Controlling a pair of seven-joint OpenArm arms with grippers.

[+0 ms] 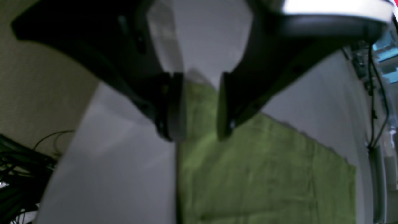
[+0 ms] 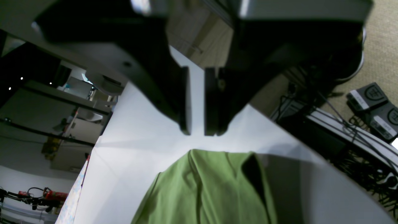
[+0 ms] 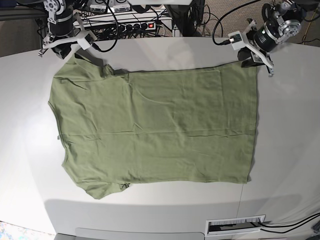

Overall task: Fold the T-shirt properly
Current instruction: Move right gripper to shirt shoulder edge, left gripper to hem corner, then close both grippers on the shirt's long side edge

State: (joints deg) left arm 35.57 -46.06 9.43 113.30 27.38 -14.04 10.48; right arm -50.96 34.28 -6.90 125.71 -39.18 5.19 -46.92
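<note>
The olive-green T-shirt [image 3: 160,125] lies spread flat on the white table [image 3: 285,150], sleeves to the left and hem to the right. My left gripper [image 3: 251,61] hovers at the far hem corner. In the left wrist view it [image 1: 197,135] is open, with the shirt's corner [image 1: 264,171] showing between and below its jaws. My right gripper [image 3: 64,51] is at the far sleeve. In the right wrist view it [image 2: 197,132] has its jaws a narrow gap apart and empty, just beyond the rumpled sleeve edge [image 2: 211,193].
A power strip and cables [image 3: 135,22] lie behind the table's far edge. A white slotted plate [image 3: 235,225] sits at the front edge. Cables and boxes [image 2: 367,124] lie on the floor beside the table.
</note>
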